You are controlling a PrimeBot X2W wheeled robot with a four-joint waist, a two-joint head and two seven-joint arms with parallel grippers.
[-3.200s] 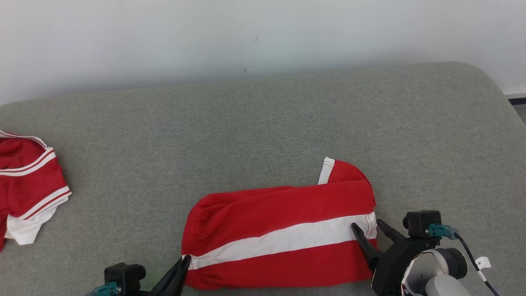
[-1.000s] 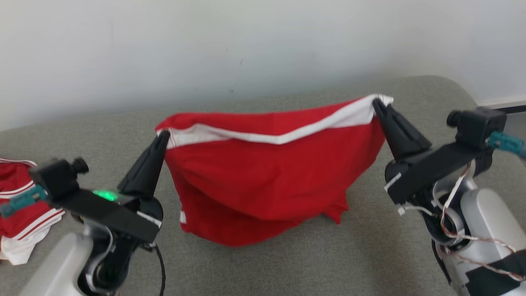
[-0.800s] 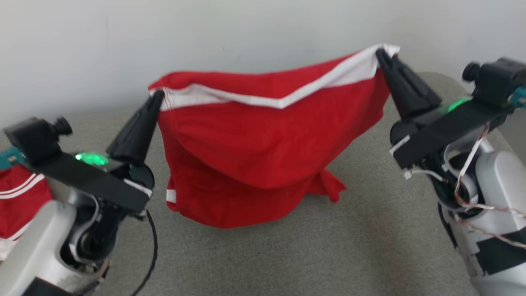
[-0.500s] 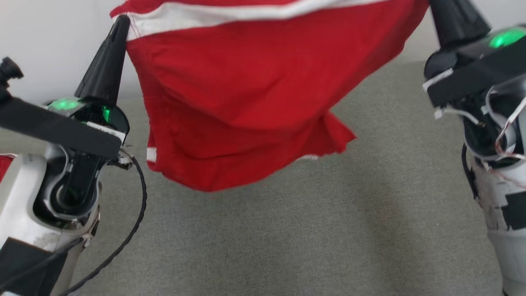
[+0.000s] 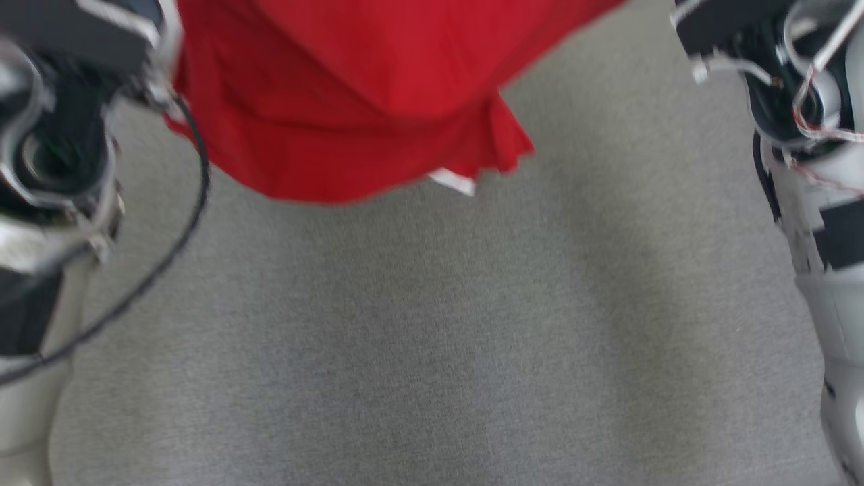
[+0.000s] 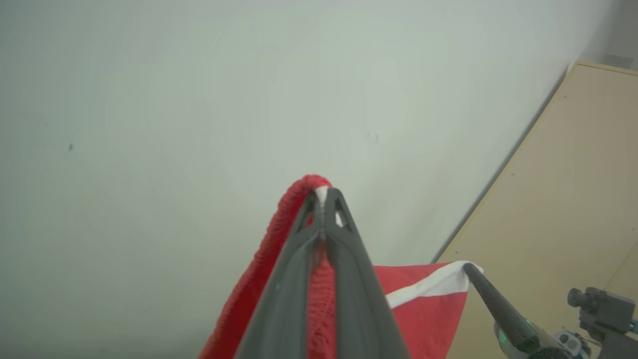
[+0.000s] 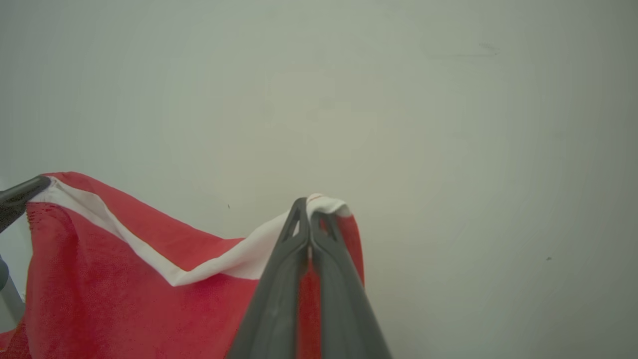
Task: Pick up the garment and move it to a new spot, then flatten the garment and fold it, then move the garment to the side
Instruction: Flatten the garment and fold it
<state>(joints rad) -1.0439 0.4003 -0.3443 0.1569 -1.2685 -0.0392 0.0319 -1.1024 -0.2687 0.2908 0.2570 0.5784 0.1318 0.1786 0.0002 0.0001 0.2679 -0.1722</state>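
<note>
The garment (image 5: 351,101) is red with a white stripe and hangs in the air above the grey cushion (image 5: 432,337), its lower hem clear of the surface. My left gripper (image 6: 323,195) is shut on one top corner of the garment (image 6: 423,304). My right gripper (image 7: 310,205) is shut on the other top corner, where the white stripe (image 7: 164,259) ends. In the head view my two forearms (image 5: 47,202) (image 5: 810,135) rise at the left and right edges, with the fingertips above the frame's top.
A pale wall (image 6: 199,99) stands behind the garment. A light wooden panel (image 6: 563,199) shows at the right of the left wrist view. A black cable (image 5: 182,223) loops off my left forearm over the cushion.
Both grippers have raised the garment higher, lifting it off the cushion. Its top edge and the fingertips have passed out of the head view's top.
</note>
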